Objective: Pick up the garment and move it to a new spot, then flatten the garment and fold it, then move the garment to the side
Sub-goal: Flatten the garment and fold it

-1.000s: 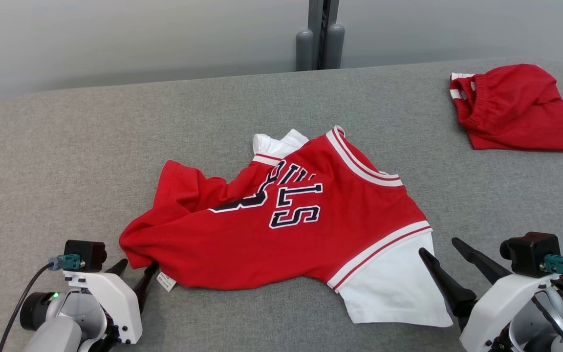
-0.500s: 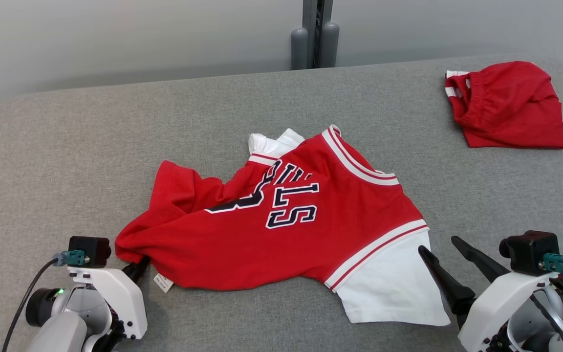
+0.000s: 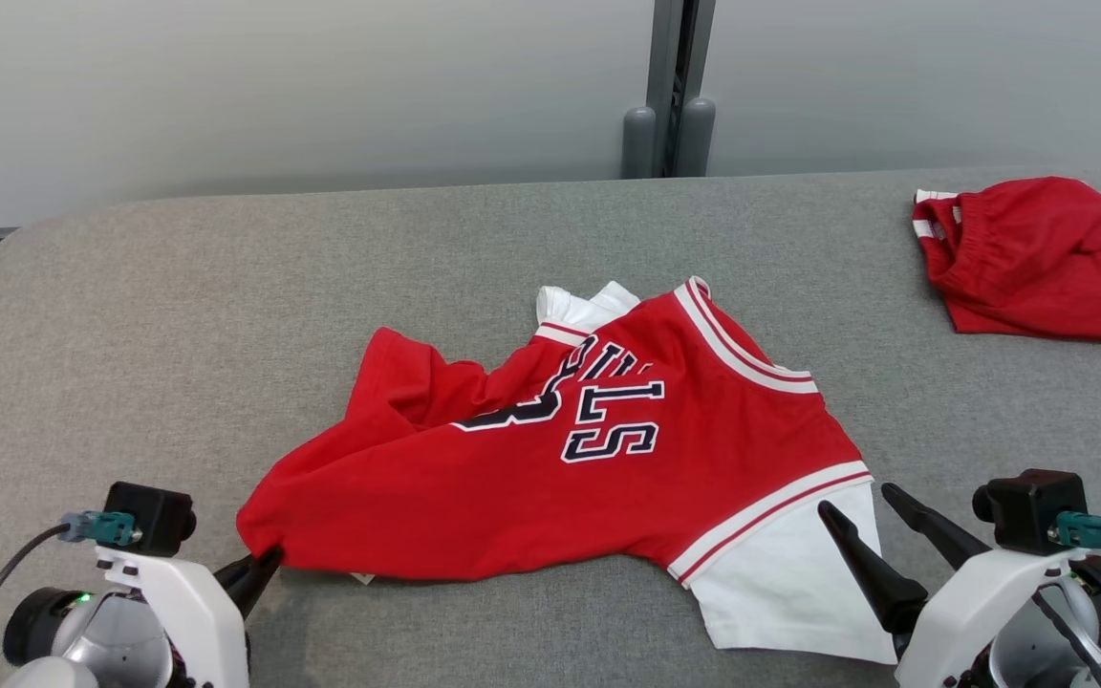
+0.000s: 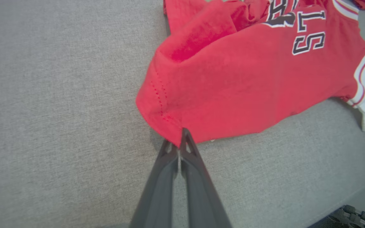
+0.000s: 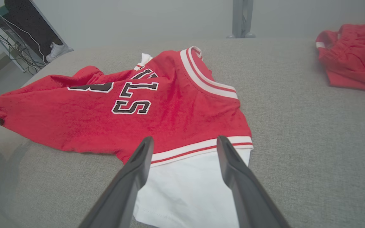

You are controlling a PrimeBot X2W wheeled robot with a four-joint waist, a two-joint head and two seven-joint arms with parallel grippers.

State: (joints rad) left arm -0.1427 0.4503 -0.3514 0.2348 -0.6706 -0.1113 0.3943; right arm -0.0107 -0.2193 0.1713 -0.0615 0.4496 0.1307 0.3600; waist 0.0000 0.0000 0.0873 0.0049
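The garment point(image 3: 550, 468) is a red jersey with dark lettering, white trim and white sleeves, lying crumpled mid-table. Its near left corner is pinched by my left gripper point(image 3: 269, 556), whose fingers are shut on the red hem; in the left wrist view the garment point(image 4: 249, 79) meets the closed left gripper point(image 4: 182, 139) at the fingertips. My right gripper point(image 3: 854, 502) stands open just over the white sleeve at the garment's near right. In the right wrist view the right gripper point(image 5: 185, 142) has its two fingers spread apart above that sleeve of the garment point(image 5: 157, 104).
A second red piece of clothing point(image 3: 1033, 258) lies bunched at the far right of the grey padded table point(image 3: 178, 315). A grey post point(image 3: 670, 124) stands behind the table's far edge against the wall.
My left gripper has closed on the garment's near left corner. The camera has shifted, so the whole scene sits lower and further right. The right gripper has stayed open.
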